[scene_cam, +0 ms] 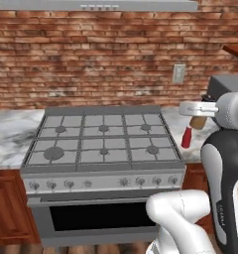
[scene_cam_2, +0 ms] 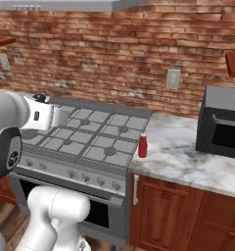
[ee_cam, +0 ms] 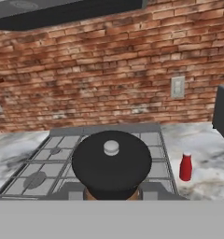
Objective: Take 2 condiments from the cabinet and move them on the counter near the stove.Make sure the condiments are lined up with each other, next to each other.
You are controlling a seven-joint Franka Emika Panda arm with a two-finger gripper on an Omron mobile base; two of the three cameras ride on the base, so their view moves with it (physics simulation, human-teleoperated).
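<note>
Filling the middle of the hand view, the shaker [ee_cam: 111, 165] partly hides its holder.

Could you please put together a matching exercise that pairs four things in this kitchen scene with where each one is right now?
Things:
1. red squeeze bottle
2. brown shaker
3. microwave
4. wall outlet

Places:
A. on the brick wall above the counter
B. held in the gripper, above the stove
C. upright on the counter, just right of the stove
D. at the far right end of the counter

Pairs: 1-C, 2-B, 3-D, 4-A
</note>
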